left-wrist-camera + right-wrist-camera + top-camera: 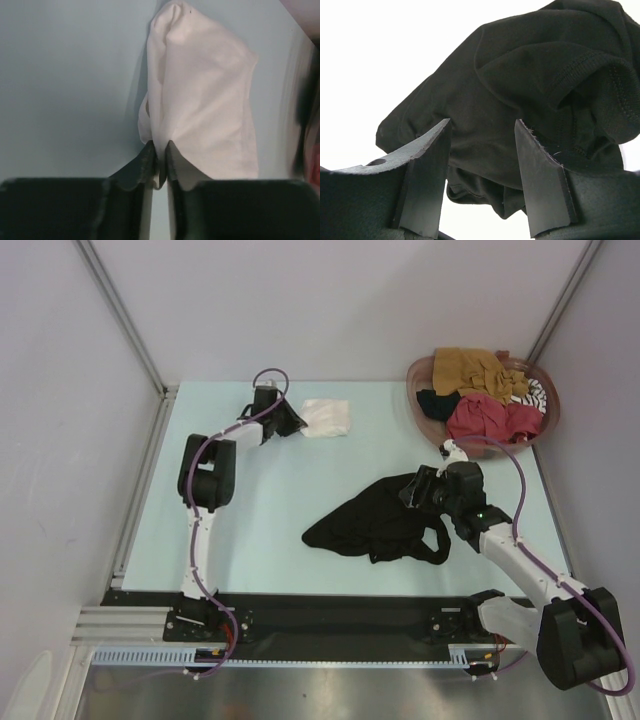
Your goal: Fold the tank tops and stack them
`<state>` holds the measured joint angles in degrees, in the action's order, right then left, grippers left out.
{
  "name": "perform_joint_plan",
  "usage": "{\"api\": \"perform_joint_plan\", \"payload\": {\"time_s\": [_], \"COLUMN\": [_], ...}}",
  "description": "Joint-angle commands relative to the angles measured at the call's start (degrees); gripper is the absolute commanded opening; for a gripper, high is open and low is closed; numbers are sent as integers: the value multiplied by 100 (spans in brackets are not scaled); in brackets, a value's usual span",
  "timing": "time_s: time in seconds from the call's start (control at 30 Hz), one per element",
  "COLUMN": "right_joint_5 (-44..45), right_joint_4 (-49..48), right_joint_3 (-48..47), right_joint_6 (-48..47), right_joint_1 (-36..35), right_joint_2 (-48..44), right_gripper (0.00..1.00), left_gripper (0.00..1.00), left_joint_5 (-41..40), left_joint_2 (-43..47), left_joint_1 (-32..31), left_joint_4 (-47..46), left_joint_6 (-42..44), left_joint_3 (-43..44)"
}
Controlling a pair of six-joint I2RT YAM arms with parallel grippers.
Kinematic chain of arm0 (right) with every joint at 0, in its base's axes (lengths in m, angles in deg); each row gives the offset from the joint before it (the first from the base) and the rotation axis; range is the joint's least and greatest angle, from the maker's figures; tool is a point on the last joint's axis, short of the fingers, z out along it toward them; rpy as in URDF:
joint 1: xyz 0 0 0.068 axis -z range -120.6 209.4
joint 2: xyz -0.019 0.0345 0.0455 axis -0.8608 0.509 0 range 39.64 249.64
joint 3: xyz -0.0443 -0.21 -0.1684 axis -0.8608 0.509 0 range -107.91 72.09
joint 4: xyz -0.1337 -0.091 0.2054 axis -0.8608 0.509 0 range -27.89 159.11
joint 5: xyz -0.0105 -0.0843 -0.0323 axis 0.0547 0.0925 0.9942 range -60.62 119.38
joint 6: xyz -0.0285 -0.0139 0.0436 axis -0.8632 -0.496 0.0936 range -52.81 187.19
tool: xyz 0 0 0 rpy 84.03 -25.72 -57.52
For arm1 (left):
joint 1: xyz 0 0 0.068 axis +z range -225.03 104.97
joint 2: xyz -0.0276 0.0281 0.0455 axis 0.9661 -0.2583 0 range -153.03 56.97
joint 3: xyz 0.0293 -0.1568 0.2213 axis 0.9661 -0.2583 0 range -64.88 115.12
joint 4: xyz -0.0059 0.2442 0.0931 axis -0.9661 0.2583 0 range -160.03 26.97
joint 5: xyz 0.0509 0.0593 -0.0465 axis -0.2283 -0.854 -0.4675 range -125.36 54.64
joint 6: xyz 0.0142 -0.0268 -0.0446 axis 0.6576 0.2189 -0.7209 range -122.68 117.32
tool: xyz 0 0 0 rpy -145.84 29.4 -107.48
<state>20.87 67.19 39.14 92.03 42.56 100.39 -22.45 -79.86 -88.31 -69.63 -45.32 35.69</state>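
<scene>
A folded white tank top (326,418) lies at the far middle of the table. My left gripper (297,423) is at its left edge. In the left wrist view the jaws (160,147) are shut on a pinch of the white cloth (210,100). A larger black tank top (375,523) lies crumpled in the middle of the table. My right gripper (408,490) hangs over its right part. In the right wrist view its fingers (482,125) stand apart and open, with the black cloth (520,75) bunched between and behind them.
A round reddish-brown basket (548,405) at the far right holds a mustard top (470,368), a red top (490,418), a striped one (535,392) and some black cloth (435,403). Frame posts and walls bound the table's left and back.
</scene>
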Motion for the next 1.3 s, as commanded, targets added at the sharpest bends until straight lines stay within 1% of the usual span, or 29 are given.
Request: {"api": "perform_joint_plan", "payload": {"time_s": [0.0,0.07,0.1,0.2,0.33,0.47,0.57,0.6,0.63,0.67,0.8,0.87,0.9,0.93,1.03,1.13,1.17,1.2,1.23,1.27], "right_joint_5": [-80,-72,-72,-80,-115,-133,-168,-212,-238,-273,-362,-405,-440,-449,-467,-441,-423,-414,-414,-414], "right_joint_4": [-244,-245,-253,-262,-280,-280,-288,-288,-288,-297,-306,-324,-350,-350,-332,-315,-289,-288,-288,-297], "right_joint_3": [8,8,17,17,17,8,8,8,8,-1,8,17,8,8,8,25,34,34,43,43], "right_joint_6": [12,12,3,12,30,38,47,56,65,73,100,117,126,135,144,126,126,118,118,126], "right_joint_1": [-39,-39,-39,-47,-56,-65,-65,-74,-82,-83,-126,-170,-188,-188,-214,-215,-232,-232,-241,-241], "right_joint_2": [7,16,24,59,86,86,77,77,77,69,33,25,33,33,16,-37,-46,-81,-72,-72], "right_gripper": [58,58,58,58,58,58,58,58,58,58,58,58,58,58,57,58,58,58,58,58], "left_gripper": [14,4,0,0,0,0,0,0,0,1,0,0,0,1,0,0,0,0,0,0], "left_joint_5": [176,291,300,291,370,362,134,229,421,406,-7,-374,-446,-499,-798,-1000,-1088,-1271,-1282,-1517], "left_joint_2": [25,-1,-18,60,341,744,1227,1334,1422,1597,2160,2528,2756,2759,3153,3409,3479,3514,3541,3593], "left_joint_1": [263,334,378,492,747,1064,1301,1536,1608,1661,1960,2083,2232,2320,2654,2909,2962,3032,3050,3068], "left_joint_4": [-338,-366,-340,-348,-638,-577,-708,-1196,-1505,-1560,-1412,-1289,-1306,-1323,-1341,-1456,-1238,-1140,-1096,-1034], "left_joint_6": [-438,-544,-544,-544,-536,-343,-350,-490,-718,-772,-694,-720,-807,-869,-1141,-1160,-1151,-1160,-1186,-1230], "left_joint_3": [-152,-187,-170,-257,-818,-1206,-1873,-2136,-2617,-2770,-3560,-3860,-4201,-4369,-4932,-5197,-5180,-5136,-5136,-5144]}}
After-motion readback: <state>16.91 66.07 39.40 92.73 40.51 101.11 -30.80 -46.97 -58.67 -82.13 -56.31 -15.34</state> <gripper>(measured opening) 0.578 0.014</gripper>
